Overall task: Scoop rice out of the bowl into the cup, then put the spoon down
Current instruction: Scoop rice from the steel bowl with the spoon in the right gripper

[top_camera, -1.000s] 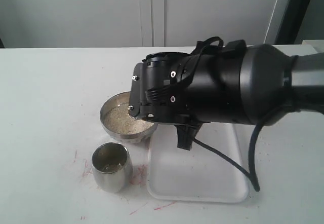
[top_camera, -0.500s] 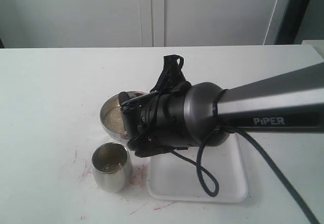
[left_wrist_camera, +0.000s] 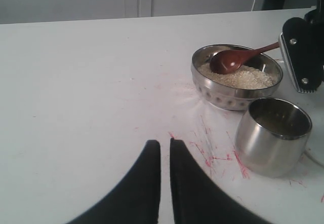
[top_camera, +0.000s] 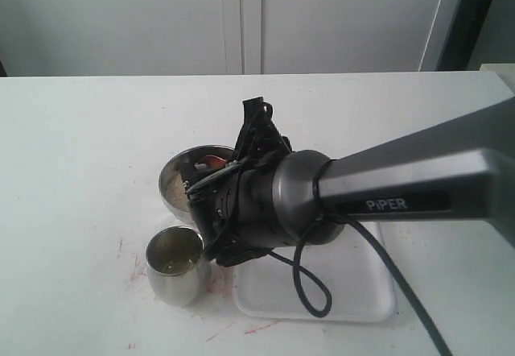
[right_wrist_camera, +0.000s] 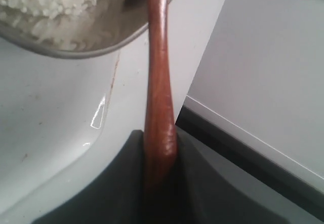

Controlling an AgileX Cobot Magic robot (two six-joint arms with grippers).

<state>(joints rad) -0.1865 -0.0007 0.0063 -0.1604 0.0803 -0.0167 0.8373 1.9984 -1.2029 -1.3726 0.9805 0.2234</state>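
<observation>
Now, your right pincer (right_wrist_camera: 159, 153): clamped on spoon (left_wrist_camera: 230, 62) handle end.
Spoon: likely light, stiff, slick; grip firmly.
Left pincer (left_wrist_camera: 163, 145): closed to a slit, empty.

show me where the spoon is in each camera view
Exterior: a reddish bit of the spoon shows in the bowl, behind the right arm.
Left wrist: its head is in the bowl.
Right wrist: its handle runs from the right gripper to the bowl.
Shared: the bowl.
</observation>
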